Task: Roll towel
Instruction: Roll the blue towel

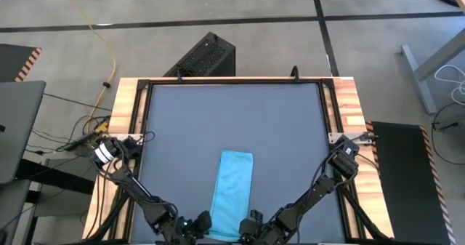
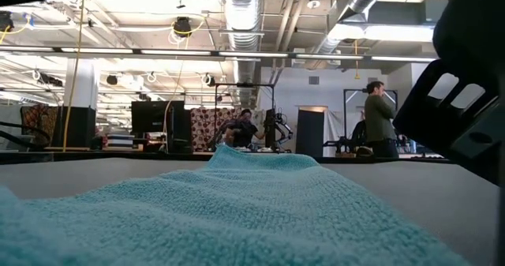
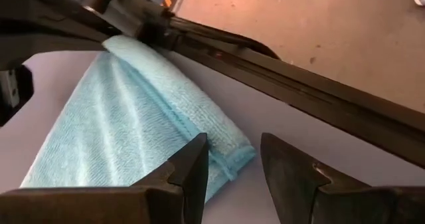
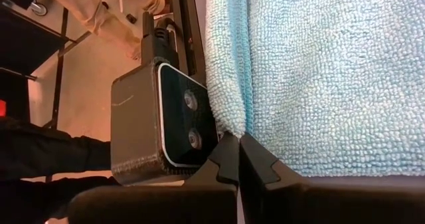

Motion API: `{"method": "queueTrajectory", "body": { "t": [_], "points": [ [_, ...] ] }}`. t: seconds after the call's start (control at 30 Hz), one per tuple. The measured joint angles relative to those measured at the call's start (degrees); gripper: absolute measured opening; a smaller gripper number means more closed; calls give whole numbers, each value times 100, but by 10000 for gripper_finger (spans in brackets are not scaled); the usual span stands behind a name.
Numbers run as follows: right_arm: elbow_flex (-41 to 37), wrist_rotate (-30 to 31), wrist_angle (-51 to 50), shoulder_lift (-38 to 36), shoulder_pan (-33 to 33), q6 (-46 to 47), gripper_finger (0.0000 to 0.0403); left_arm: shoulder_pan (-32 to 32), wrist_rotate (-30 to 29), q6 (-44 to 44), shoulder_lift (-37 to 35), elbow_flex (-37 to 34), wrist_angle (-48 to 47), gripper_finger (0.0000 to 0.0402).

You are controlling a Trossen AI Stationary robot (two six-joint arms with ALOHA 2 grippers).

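Note:
The light blue towel (image 1: pixel 232 193) lies on the dark tabletop as a long narrow folded strip, running from mid-table to the near edge. It fills the foreground of the low view (image 2: pixel 237 211). My left gripper (image 3: pixel 232 174) stands open at the towel's near left corner (image 3: pixel 229 154), one finger on each side of it. My right gripper (image 4: pixel 239 151) is shut on the towel's near end at the right side. Both grippers sit at the table's near edge (image 1: pixel 200 223) (image 1: pixel 252 223). My left gripper straddles the towel's near left corner; I cannot tell whether its fingers touch the cloth. My right gripper pinches a raised fold of the towel's near end (image 4: pixel 243 125) between its two fingertips. It comes slanting down from the table's right side. The rest of the towel lies flat on the table.
The low camera's grey box (image 4: pixel 166 117) stands at the near edge right beside my right gripper. A wooden frame (image 1: pixel 127 107) borders the table. A black box (image 1: pixel 207 56) sits beyond the far edge. People stand in the room behind (image 2: pixel 380 116).

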Motion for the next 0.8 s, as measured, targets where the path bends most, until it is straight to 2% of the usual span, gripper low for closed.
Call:
{"method": "queueTrajectory", "body": {
  "t": [0.37, 0.47, 0.63, 0.7, 0.8],
  "points": [
    [0, -11, -1, 0, 0, 92, 16, 170, 266, -266, 159, 9, 300, 124],
    [0, -11, -2, 0, 0, 103, 16, 199, 251, -591, 168, 9, 309, 98],
    [0, -13, 0, 0, 0, 191, 16, 312, 394, -1453, 173, 9, 175, 17],
    [0, -13, 0, 0, 0, 300, 16, 391, 421, -1845, 173, 9, 136, 7],
    [0, -11, 0, 0, 32, 533, 16, 558, 962, -2581, 168, 9, 90, 3]
  ]
}}
